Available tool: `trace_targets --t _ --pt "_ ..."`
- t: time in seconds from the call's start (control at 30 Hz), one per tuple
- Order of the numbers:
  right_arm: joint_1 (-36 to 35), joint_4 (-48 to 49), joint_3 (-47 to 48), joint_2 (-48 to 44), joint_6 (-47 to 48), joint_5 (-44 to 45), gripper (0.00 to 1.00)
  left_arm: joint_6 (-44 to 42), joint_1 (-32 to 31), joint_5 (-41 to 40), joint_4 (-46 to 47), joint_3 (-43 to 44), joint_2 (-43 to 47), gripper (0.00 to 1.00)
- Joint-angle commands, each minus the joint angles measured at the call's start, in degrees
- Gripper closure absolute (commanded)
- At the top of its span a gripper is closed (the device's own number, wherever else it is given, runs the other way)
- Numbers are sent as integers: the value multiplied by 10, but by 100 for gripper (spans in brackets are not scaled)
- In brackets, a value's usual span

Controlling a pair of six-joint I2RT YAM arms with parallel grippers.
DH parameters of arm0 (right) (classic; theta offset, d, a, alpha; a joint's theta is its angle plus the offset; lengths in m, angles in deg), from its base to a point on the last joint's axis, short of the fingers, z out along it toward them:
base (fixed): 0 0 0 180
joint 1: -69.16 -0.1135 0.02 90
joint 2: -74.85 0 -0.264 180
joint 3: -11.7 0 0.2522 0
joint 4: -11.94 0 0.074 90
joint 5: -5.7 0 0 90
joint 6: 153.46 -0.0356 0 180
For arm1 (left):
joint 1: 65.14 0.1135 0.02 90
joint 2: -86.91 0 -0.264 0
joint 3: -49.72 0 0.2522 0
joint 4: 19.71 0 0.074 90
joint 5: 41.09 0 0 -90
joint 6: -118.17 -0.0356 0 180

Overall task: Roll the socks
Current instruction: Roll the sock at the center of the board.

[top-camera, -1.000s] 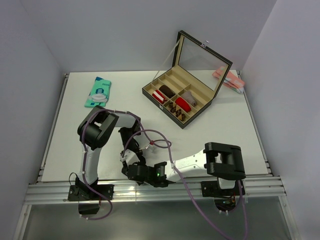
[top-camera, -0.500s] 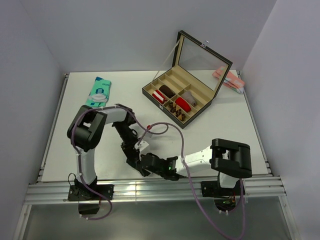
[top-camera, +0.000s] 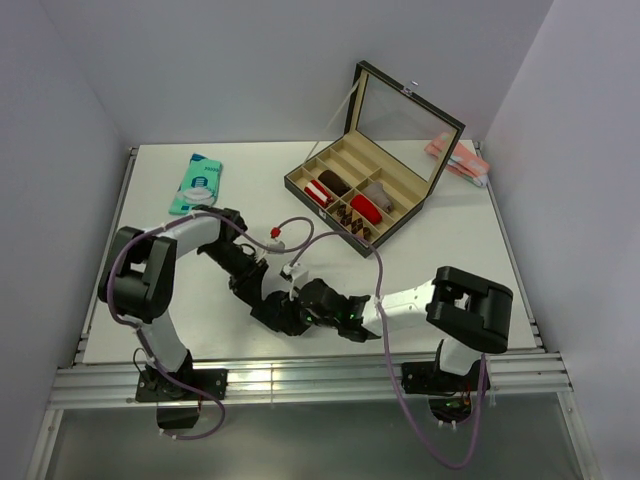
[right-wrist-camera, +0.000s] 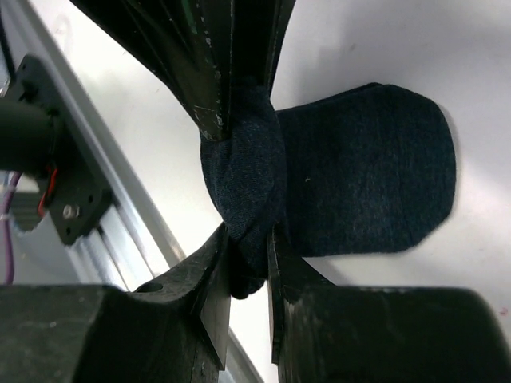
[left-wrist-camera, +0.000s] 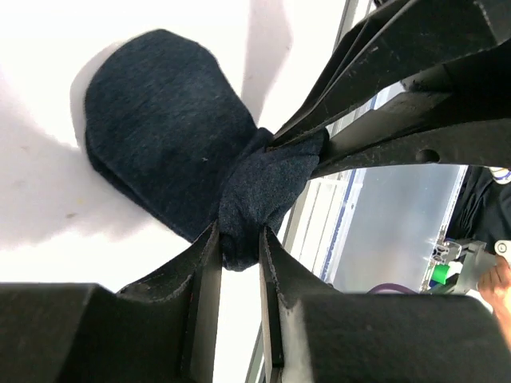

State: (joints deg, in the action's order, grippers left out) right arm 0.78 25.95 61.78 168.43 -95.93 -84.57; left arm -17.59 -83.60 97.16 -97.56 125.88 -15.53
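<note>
Got a black hinged case with a clear lid (top-camera: 325, 220) propped open toward the back right of the white tabletop (top-camera: 450, 260). Tan-lined and divided inside, holding a red-and-white striped roll (top-camera: 318, 190), a dark brown stubby roll (top-camera: 338, 184) just beside it, a plain red roll (top-camera: 364, 208) and something pale grey (top-camera: 378, 192). Front row packed with small brown bits (top-camera: 352, 222), too tiny to tell what. Lying flat at the back left, a teal printed packet (top-camera: 196, 184); tucked behind the case on the right, a pink and white bundle (top-camera: 458, 160). Plain pale lavender walls (top-camera: 250, 70) on three sides, metal rails (top-camera: 320, 378) along the near edge. Down at the near middle of the table, a navy blue soft fabric sock (left-wrist-camera: 160, 136), knit and slightly fuzzy, rounded flat end fanned out on the surface, middle scrunched into a tight bunch. Left gripper (left-wrist-camera: 239, 239) pinching that scrunched part, fingers nearly together on the cloth. Right gripper (right-wrist-camera: 249, 243) pinching the same bunch from the opposite side, black fingers almost tip to tip with the left ones
</note>
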Motion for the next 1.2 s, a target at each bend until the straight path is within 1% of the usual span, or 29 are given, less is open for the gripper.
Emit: trace_targets --t 0.0,0.13,0.23,0.4,0.47,0.53,0.6,0.63,0.67,0.7,0.73,0.77,0.83,0.87,0.9,0.93,0.97,1.0,1.07,1.13,1.17 --pt "-2 -75 -12 11 8 -86 99 -14 12 -18 51 -20 33 74" --pt "2 -77 1 40 13 -119 99 -18 15 -23 63 -39 48 74" --pt "5 -75 8 62 9 -147 100 -21 18 -30 68 -49 69 71" --pt "11 -77 8 76 1 -164 100 13 25 -52 127 -78 121 68" --pt "16 -77 5 78 -9 -180 100 43 26 -56 154 -89 161 68" --pt "30 -86 10 84 -15 -206 100 67 28 -69 210 -110 220 68" --pt "47 -90 15 92 -22 -229 100 101 29 -81 252 -132 265 65" --pt "54 -103 24 96 -22 -241 100 115 29 -90 298 -140 311 63" --pt "60 -113 31 100 -25 -259 100 133 29 -110 317 -146 333 59" --pt "74 -123 36 107 -25 -267 100 144 29 -123 335 -154 354 57" --pt "81 -146 51 112 -24 -277 99 151 29 -135 371 -156 391 53" --pt "86 -159 57 114 -22 -290 100 158 29 -158 382 -158 406 40" --pt "106 -195 77 126 -20 -314 99 166 29 -174 396 -141 431 14" --pt "113 -209 85 129 -19 -322 99 183 29 -188 400 -125 434 1" --pt "119 -221 92 132 -16 -329 100 197 29 -195 404 -118 430 1" --pt "131 -241 103 139 -14 -336 100 213 29 -195 386 -108 424 0" --pt "137 -249 109 143 -11 -343 100 214 29 -186 364 -80 413 1" --pt "142 -258 116 148 -10 -354 100 212 29 -161 342 -66 387 1" --pt "159 -273 130 161 -14 -368 100 177 29 -133 288 -47 370 0" --pt "167 -299 147 172 -11 -380 100 160 26 -144 293 -74 389 0" --pt "173 -312 157 181 -8 -381 99 139 19 -156 323 -116 405 0"
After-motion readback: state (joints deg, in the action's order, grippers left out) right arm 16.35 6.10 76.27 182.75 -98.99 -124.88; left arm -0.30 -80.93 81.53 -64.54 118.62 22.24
